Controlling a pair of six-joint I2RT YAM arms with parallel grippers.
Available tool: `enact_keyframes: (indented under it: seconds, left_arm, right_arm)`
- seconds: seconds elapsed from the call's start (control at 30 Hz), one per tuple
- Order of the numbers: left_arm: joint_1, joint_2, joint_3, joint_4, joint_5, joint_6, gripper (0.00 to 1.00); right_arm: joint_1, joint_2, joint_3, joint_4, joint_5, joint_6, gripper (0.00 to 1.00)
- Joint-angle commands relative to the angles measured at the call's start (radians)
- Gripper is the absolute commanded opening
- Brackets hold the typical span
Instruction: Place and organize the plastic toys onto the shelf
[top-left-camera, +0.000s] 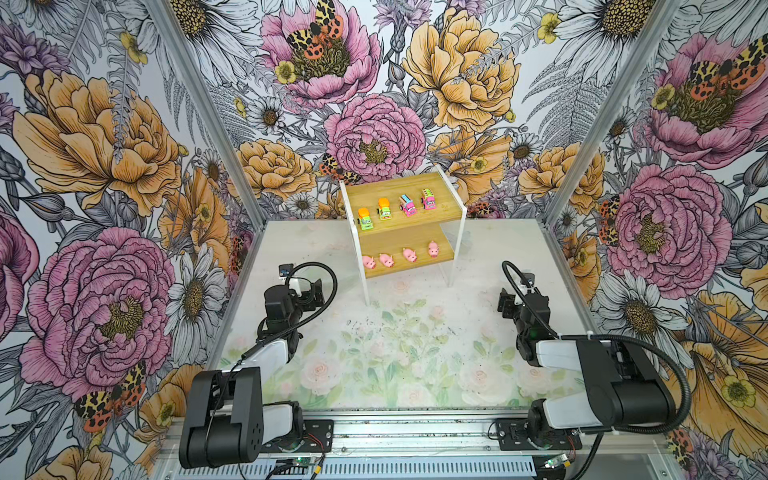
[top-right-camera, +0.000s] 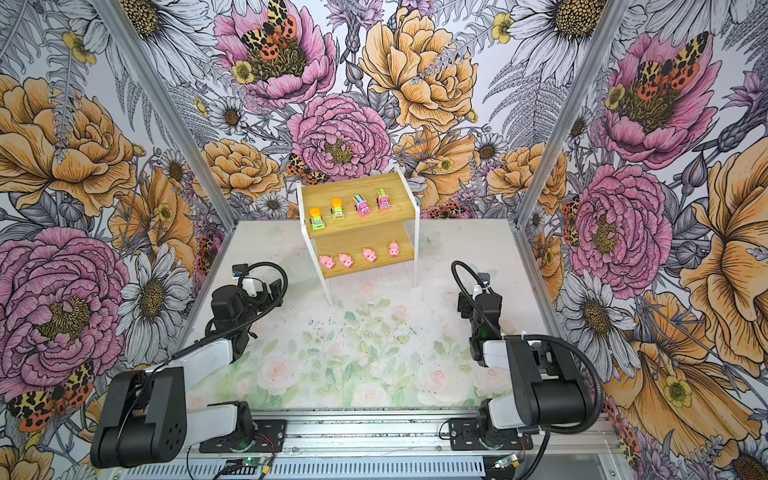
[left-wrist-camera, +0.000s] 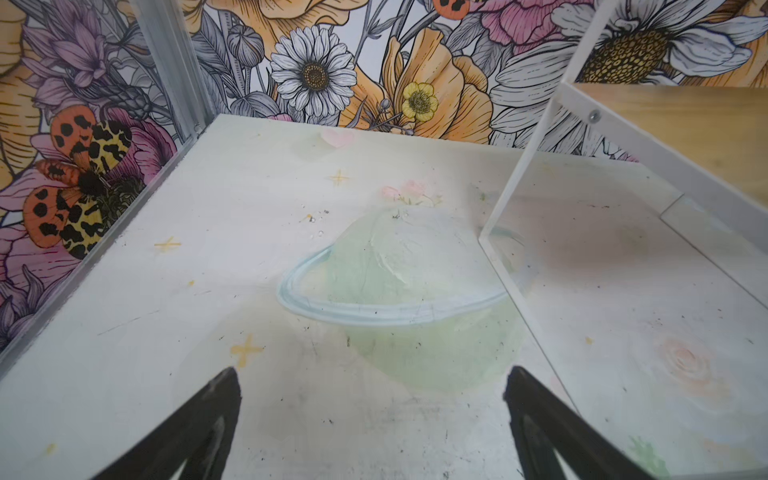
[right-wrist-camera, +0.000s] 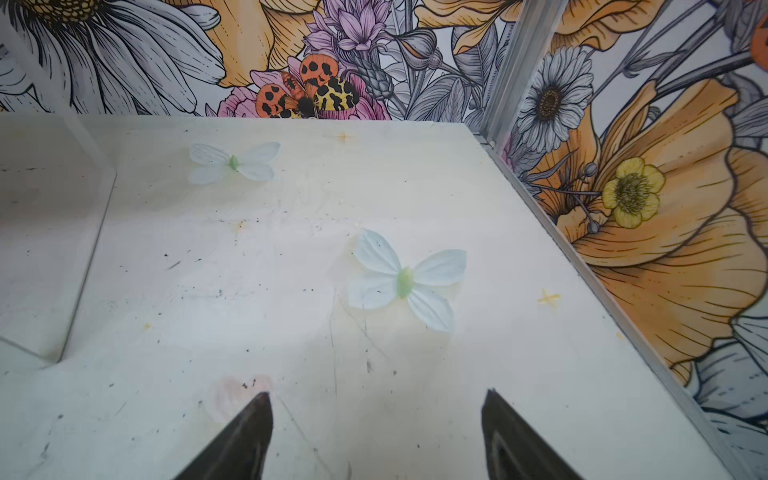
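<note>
The toys (top-left-camera: 384, 208) sit sorted on the shelf (top-left-camera: 446, 199), so the task looks done. The left pincer (left-wrist-camera: 372, 415) and right pincer (right-wrist-camera: 376, 419) gape wide and empty. Next, just park.

Looked like a lab robot cell: boxed in by floral-printed panels (top-left-camera: 104, 145) on aluminium posts (top-left-camera: 208, 112), with two arms (top-left-camera: 224, 415) bolted to a metal rail (top-left-camera: 415, 432).

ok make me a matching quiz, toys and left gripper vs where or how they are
1. trucks
2. cars
3. pigs
4. left gripper

a. lower tier
b. open, empty
c. upper tier, right part
d. upper tier, left part

Pairs: 1-d, 2-c, 3-a, 4-b
</note>
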Motion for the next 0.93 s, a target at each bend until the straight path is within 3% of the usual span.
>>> enact_keyframes:
  seconds: [0.0, 0.1, 0.13, 0.2, 0.27, 0.4, 0.9]
  left_arm:
    - [0.041, 0.065, 0.003, 0.249, 0.037, -0.031, 0.99]
    - [0.050, 0.191, 0.036, 0.334, 0.143, -0.028, 0.99]
    - [0.000, 0.188, 0.050, 0.276, 0.093, 0.025, 0.99]
    - [-0.080, 0.229, 0.019, 0.369, -0.049, 0.076, 0.99]
    - [-0.050, 0.249, -0.035, 0.500, -0.044, 0.042, 0.99]
    - [-0.010, 0.247, -0.026, 0.479, -0.031, -0.010, 0.99]
    - [-0.012, 0.251, 0.000, 0.434, 0.001, 0.001, 0.99]
  right_arm:
    - [-0.007, 0.029, 0.042, 0.115, -0.030, -0.006, 0.79]
    - [-0.014, 0.032, 0.054, 0.095, -0.038, 0.003, 0.81]
    - [-0.016, 0.036, 0.055, 0.100, -0.042, 0.001, 0.83]
    - [-0.016, 0.033, 0.056, 0.093, -0.041, 0.002, 0.90]
    - [-0.016, 0.033, 0.056, 0.092, -0.039, 0.003, 0.97]
    - [-0.017, 0.034, 0.056, 0.095, -0.037, 0.001, 0.98]
    - [-0.015, 0.036, 0.066, 0.077, -0.039, 0.000, 1.00]
